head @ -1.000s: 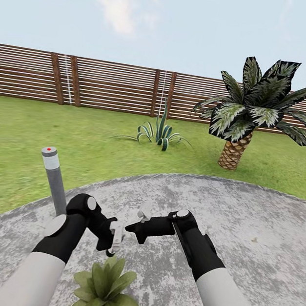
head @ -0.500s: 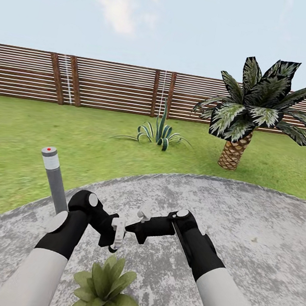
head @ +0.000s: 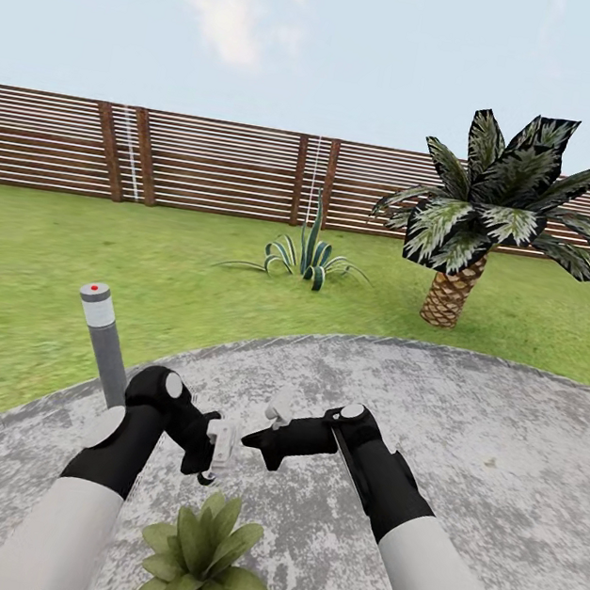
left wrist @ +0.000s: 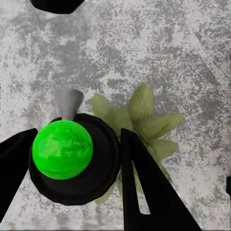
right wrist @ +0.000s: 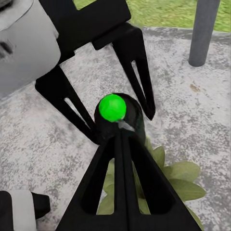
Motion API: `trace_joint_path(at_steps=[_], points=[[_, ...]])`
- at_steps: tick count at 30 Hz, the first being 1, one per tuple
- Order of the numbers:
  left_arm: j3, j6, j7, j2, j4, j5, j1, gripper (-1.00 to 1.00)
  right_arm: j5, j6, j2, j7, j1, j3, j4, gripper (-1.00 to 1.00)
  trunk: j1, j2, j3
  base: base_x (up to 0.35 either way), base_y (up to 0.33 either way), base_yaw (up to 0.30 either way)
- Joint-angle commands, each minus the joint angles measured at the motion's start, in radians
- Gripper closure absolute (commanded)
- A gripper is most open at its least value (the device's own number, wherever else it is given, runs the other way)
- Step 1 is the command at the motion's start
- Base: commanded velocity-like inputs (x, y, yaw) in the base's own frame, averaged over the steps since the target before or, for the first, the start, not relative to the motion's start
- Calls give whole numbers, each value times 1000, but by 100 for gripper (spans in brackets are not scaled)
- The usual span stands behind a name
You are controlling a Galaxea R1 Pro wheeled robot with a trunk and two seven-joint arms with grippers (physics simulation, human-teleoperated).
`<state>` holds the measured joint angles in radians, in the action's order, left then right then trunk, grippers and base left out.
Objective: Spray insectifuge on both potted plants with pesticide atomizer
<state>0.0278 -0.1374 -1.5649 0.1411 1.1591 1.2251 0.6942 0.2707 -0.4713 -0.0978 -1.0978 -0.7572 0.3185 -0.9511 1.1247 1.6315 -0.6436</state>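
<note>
The round grey patio (head: 463, 436) lay flat, with green grass (head: 38, 292) all around its far edge. One small potted plant (head: 200, 561) sat on the stone — broad green leaves. A grey bollard (head: 104, 346) stood at the patio's edge — upright.

Rough mottled grey stone patio (head: 463, 436); brown wooden slat fence (head: 211, 165); matt black claw fingers (left wrist: 144, 187); glossy green atomizer (left wrist: 62, 149) top; smooth grey bollard (head: 104, 346).

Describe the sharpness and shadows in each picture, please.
Head view: sharp, even daylight, no cast shadow under the palm. Left wrist view: atomizer near and soft-edged, plant slightly blurred. Right wrist view: fingers dark and crisp, no glare.
</note>
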Motion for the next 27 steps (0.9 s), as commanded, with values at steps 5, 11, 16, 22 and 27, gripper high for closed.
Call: trace_joint_path(at_steps=[5, 11, 16, 22, 27], points=[[7, -10, -6, -71, 1, 131, 1, 100, 8, -7, 0, -4, 0, -1, -2, 100, 0, 1, -1, 0, 0, 0], [77, -32, -6, -121, 1, 145, 1, 100, 8, -6, 1, 4, 3, -6, 1, -100, 0, 1, -1, 0, 0, 0], [312, -107, -6, -125, 4, 145, 1, 100, 6, -2, 13, 10, 9, -15, 14, -100, 0, 1, -1, 0, 0, 0], [526, -123, -6, -176, 7, 134, 1, 100, 5, 1, 123, 179, 16, -18, 15, -100, 0, 1, -1, 0, 0, 0], [684, -126, 120, -187, 6, 119, 1, 100, 3, 0, 222, 269, 16, -208, 15, -100, 0, 1, -1, 0, 0, 0]])
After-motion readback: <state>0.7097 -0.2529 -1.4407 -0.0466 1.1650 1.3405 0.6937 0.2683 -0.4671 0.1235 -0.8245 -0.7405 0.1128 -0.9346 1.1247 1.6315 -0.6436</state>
